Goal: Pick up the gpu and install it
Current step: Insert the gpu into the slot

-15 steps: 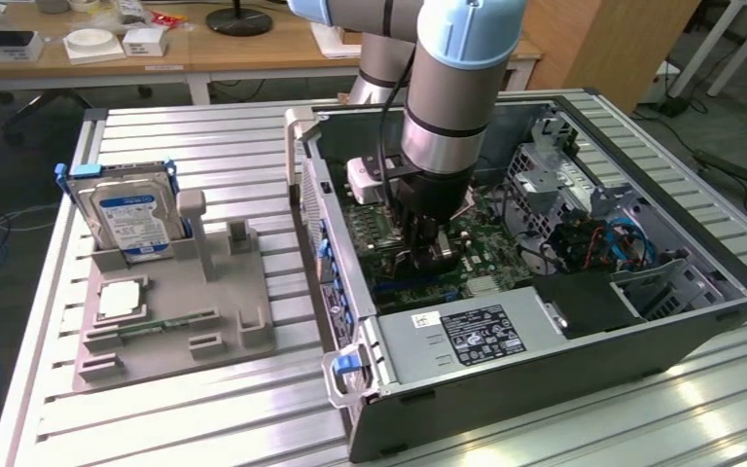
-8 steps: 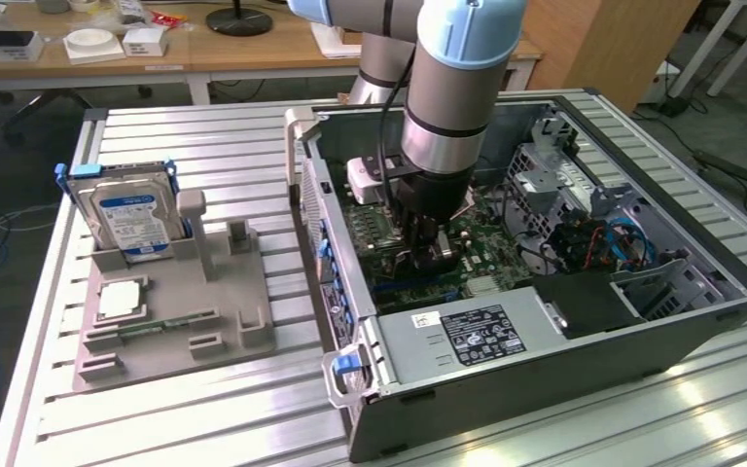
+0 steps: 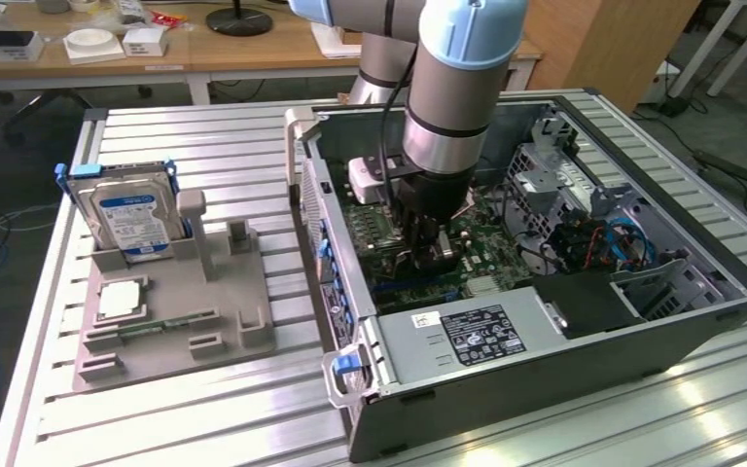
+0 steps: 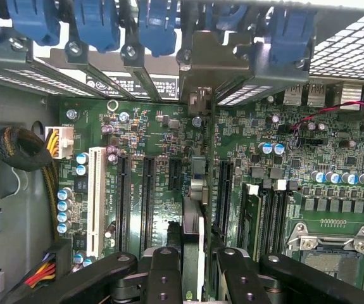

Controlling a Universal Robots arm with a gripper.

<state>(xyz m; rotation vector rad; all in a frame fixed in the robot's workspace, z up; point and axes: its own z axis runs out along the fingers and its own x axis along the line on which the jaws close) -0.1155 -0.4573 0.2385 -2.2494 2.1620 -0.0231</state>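
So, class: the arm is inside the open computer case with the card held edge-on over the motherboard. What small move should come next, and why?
Probably a short, straight push down toward the board. The gripper is shut on the gpu, which stands on edge in line with one of the expansion slots, its bracket end toward the rear opening of the case. Whether it is fully seated cannot be told.

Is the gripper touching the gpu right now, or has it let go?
Touching. In the wrist view the gripper has its fingers closed against both faces of the gpu, seen edge-on above the motherboard slots, with no gap visible.
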